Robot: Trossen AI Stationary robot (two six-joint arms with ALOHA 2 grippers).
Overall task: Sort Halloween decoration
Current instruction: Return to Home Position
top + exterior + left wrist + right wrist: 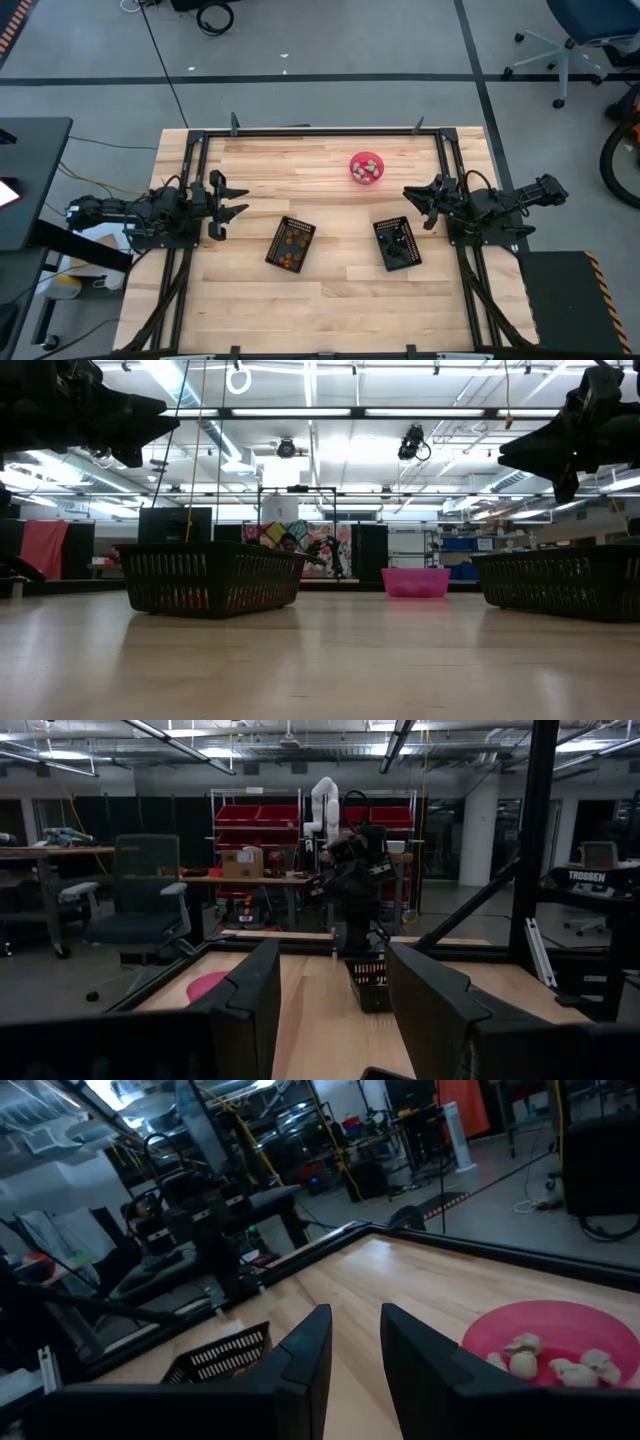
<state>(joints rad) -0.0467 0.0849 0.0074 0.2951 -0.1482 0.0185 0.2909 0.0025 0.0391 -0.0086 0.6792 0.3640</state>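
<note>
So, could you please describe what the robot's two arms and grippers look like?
The left arm and right arm are dark, nearly black, built of jointed segments. The left gripper and right gripper each have two flat, blocky dark fingers, and thin black cables loop over each wrist.

Left arm (pixel 150 210) and right arm (pixel 490 205) are shown folded at opposite sides, wrists level behind the jaws; both pairs of jaws are held parted and pointed toward each other.
</note>
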